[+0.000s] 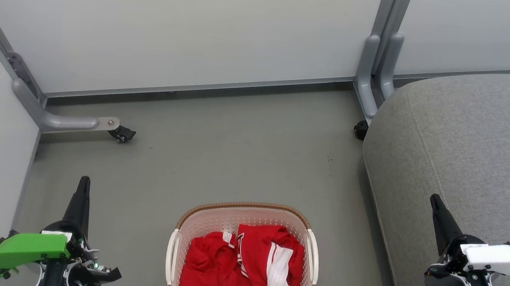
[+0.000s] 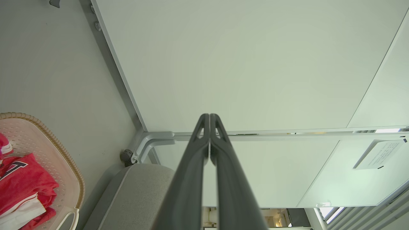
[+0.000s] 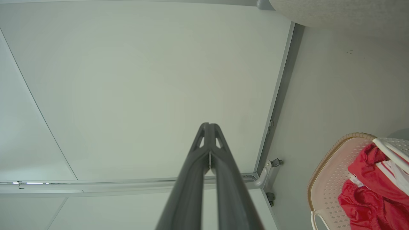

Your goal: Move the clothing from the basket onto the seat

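Clothing point(image 1: 246, 263) lies heaped in the basket point(image 1: 246, 204) on the floor point(image 1: 236, 150), between our left gripper point(image 1: 84, 184) and right gripper point(image 1: 435, 202), both closed tight and empty; the seat point(image 1: 461, 144) stands just right of the basket.

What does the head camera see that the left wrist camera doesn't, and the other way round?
Between these two, the head view adds the right gripper and a green cover behind the left gripper. The left wrist view adds a white paper notice on the wall panel. Both show the basket, the red clothing, the grey seat and the shut left gripper.
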Controlling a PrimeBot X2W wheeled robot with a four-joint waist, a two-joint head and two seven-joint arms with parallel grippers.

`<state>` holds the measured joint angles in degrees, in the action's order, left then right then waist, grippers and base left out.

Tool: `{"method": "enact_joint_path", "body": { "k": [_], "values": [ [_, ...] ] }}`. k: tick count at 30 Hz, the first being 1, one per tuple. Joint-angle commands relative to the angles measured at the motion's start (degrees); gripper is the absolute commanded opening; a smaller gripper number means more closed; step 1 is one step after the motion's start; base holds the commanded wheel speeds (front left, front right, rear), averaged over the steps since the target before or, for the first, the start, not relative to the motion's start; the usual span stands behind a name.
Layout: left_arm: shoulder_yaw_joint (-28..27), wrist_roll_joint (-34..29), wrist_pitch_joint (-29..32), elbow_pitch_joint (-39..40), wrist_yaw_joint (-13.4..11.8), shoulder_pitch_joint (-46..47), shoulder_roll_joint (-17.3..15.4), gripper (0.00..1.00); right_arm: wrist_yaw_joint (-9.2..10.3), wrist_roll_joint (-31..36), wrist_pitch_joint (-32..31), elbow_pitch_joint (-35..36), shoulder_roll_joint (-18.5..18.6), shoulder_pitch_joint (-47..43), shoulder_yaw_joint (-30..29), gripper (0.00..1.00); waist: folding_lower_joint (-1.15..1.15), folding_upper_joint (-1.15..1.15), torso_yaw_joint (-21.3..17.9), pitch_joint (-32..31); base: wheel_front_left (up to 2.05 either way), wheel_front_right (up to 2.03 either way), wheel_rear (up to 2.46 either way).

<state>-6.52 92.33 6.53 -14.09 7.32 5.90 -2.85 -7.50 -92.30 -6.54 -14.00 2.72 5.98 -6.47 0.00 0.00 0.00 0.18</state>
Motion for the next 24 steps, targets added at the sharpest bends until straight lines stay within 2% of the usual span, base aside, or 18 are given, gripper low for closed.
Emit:
{"method": "enact_joint_path", "body": {
  "k": [1,9,10,11,12,13,24],
  "values": [
    [-0.09,0.18,0.17,0.11,0.36,0.65,-0.03,0.00,0.02,-0.23,-0.14,-0.12,0.33,0.47,-0.12,0.00,0.00,0.00,0.00,0.00,0.00,0.00,0.00],
    [-0.09,0.18,0.17,0.11,0.36,0.65,-0.03,0.00,0.02,-0.23,-0.14,-0.12,0.33,0.48,-0.12,0.00,0.00,0.00,0.00,0.00,0.00,0.00,0.00],
    [0.00,0.00,-0.01,0.00,0.00,0.00,0.00,1.00,0.00,0.00,0.00,-0.01,0.00,0.00,0.00,1.00,0.00,0.00,0.00,0.00,0.00,0.00,0.00],
    [0.07,-0.02,-0.11,-0.20,-0.02,-0.07,0.03,1.00,0.00,0.04,0.05,-0.19,-0.08,-0.11,0.03,1.00,0.00,0.00,0.00,0.01,0.00,0.00,0.00],
    [0.14,-0.03,-0.14,-0.88,-0.04,-0.48,0.16,0.00,0.01,0.05,0.08,-0.87,-0.29,-0.59,0.13,0.00,0.00,0.00,0.00,0.01,0.00,0.00,0.00],
    [0.19,-0.03,-0.11,-1.43,-0.10,-0.90,0.32,1.00,0.01,0.05,0.07,-1.41,-0.49,-1.04,0.16,1.00,0.00,0.00,0.00,0.01,0.00,0.00,0.00],
    [1.44,-4.14,-3.14,0.22,-0.06,-0.63,0.29,1.00,0.01,3.62,3.11,-0.24,-0.42,-1.37,1.58,1.00,0.00,0.00,0.09,0.14,0.00,0.00,0.00]
  ]
}}
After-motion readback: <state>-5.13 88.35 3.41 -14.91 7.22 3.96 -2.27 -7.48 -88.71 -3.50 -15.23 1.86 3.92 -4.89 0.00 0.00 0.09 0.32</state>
